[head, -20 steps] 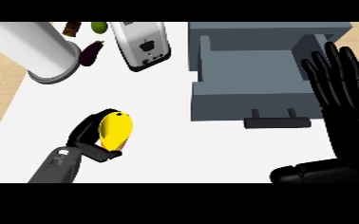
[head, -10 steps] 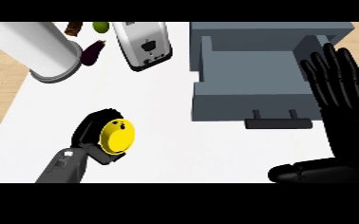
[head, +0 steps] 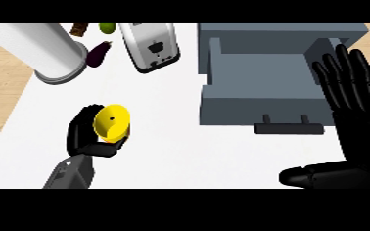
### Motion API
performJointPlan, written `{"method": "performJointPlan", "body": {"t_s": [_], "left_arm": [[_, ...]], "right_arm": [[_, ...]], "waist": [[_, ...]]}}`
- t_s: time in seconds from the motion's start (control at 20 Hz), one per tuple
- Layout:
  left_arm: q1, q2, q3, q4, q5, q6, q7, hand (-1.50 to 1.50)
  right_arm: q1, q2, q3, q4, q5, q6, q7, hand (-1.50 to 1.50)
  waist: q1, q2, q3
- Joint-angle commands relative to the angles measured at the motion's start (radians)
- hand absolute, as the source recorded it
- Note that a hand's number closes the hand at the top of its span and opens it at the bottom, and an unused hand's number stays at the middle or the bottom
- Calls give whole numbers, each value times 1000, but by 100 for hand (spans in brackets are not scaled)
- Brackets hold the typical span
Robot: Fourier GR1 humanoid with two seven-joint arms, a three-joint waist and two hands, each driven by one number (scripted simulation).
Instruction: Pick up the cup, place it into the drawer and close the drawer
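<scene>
The yellow cup (head: 112, 122) lies tipped in my left hand (head: 85, 136), whose fingers curl round it at the lower left of the white counter. The grey drawer (head: 253, 105) stands pulled open at the right, its inside bare and its dark handle (head: 289, 127) facing me. My right hand (head: 348, 85) rests open over the drawer's right edge, fingers straight and pointing away.
A white toaster (head: 150, 45) stands at the back, left of the drawer. A large white cylinder (head: 45, 53) stands at the far left, with an aubergine (head: 98, 54), a green fruit (head: 107, 27) and a brown item (head: 80, 28) near it.
My left hand has turned the cup so that its round yellow face shows less fully, and shifted slightly to the left. The right hand and the drawer have stayed still.
</scene>
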Motion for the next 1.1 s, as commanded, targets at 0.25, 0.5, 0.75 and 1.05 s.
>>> {"method": "performJointPlan", "body": {"t_s": [0.25, 0.5, 0.75, 1.05], "left_arm": [[70, -46, -96, -436, 25, 49, 213, 150], [72, -63, -147, -674, 61, 76, 419, 150], [-13, -130, -180, -777, 72, 190, 559, 150], [-168, -107, -165, -831, 63, 272, 709, 150]], "right_arm": [[6, 14, 19, -37, 32, -30, 33, -150], [14, -25, -50, -20, -50, 10, 50, -150], [39, 0, 3, -41, 14, 2, 23, -150], [71, -11, -27, -6, -11, 44, -31, -150]], "waist": [[4, -4, 1], [2, -4, 1], [-4, -1, 1], [-9, 0, 1]]}}
